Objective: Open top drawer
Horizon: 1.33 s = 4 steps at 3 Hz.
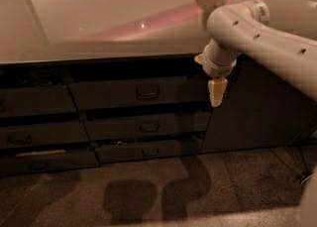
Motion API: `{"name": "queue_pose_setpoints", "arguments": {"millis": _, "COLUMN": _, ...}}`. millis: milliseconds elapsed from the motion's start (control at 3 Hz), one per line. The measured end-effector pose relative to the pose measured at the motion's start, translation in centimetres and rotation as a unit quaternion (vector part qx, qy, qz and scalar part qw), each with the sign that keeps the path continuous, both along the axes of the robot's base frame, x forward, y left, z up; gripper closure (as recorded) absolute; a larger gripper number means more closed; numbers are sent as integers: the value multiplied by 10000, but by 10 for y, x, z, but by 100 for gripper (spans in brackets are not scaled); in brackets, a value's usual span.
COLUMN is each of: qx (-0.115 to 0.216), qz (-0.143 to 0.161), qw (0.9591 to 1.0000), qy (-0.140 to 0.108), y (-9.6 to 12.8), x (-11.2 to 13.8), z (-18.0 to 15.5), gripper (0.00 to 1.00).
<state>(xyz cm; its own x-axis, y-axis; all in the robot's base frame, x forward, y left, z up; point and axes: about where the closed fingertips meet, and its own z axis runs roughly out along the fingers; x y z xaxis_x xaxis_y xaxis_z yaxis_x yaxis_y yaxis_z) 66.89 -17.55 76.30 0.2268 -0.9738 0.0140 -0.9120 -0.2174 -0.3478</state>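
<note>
Reach comes first, I judge: the gripper (216, 93) hangs pointing down, its fingers wide open, at the right end of the top drawer (109, 97) and well right of its handle (147, 92). It should travel left to handle height, grip squarely, then pull straight out. The drawer sits just under the countertop (99, 23), apparently shut, front facing the room, long axis running left to right.
</note>
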Motion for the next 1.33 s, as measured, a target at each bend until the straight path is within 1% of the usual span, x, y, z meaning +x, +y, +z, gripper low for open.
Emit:
{"name": "queue_pose_setpoints", "arguments": {"millis": 333, "qx": -244, "qz": 117, "qw": 9996, "qy": -58, "y": -4, "x": -5, "z": -20, "gripper": 0}}
{"name": "queue_pose_setpoints", "arguments": {"millis": 667, "qx": -243, "qz": 118, "qw": 9996, "qy": -58, "y": -4, "x": -5, "z": -20, "gripper": 0}}
{"name": "queue_pose_setpoints", "arguments": {"millis": 1000, "qx": 65, "qz": 285, "qw": 9996, "qy": 43, "y": -6, "x": -2, "z": -21, "gripper": 0}}
{"name": "queue_pose_setpoints", "arguments": {"millis": 1333, "qx": 467, "qz": 809, "qw": 9956, "qy": 109, "y": 0, "x": 4, "z": -20, "gripper": 0}}
